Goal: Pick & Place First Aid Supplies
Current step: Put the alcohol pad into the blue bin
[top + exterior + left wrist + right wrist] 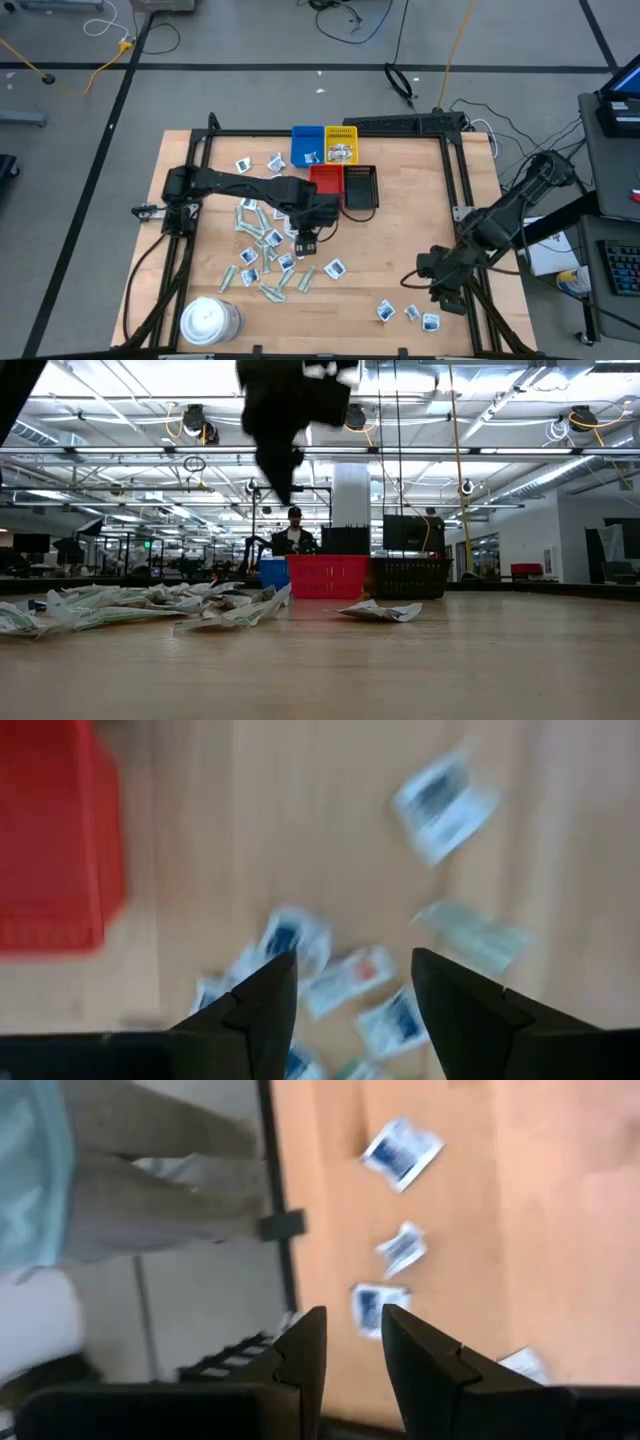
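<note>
The left claw (352, 982), jaws apart and holding nothing, hangs above the scattered first aid supplies (262, 250) directly beneath it, seemingly lining up a pick, with the red tray (325, 179) just beyond, while the right claw (352, 1342), narrowly parted and empty, waits at the surface (400, 250) edge.
</note>
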`<state>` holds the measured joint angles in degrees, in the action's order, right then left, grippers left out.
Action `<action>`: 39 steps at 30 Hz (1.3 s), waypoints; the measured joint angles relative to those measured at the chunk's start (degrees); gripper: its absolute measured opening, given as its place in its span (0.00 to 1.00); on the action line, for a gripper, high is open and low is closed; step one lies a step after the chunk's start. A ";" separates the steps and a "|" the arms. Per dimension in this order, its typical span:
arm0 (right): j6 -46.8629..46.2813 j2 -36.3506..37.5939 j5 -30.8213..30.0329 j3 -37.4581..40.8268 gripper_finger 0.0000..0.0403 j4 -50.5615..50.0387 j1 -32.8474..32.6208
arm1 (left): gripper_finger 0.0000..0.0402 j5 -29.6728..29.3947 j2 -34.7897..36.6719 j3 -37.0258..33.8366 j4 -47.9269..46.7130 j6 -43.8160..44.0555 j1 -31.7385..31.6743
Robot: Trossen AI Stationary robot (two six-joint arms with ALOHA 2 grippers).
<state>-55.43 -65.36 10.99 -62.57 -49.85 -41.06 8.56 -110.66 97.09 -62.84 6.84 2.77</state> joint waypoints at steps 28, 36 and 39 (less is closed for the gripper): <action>-2.54 -4.13 -4.83 0.00 0.33 1.76 -1.33 | 0.36 -8.68 37.32 -38.48 75.50 -0.54 10.55; -9.03 -11.43 -7.71 0.11 0.33 2.01 -4.30 | 0.38 -8.68 37.32 -38.48 74.73 2.48 10.60; -14.45 -13.43 -8.11 2.00 0.33 5.01 -5.00 | 0.38 -8.66 37.32 -38.48 74.72 2.51 10.57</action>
<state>-69.89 -78.79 2.87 -60.56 -44.83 -46.06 -0.10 -73.34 58.61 11.88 9.35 13.34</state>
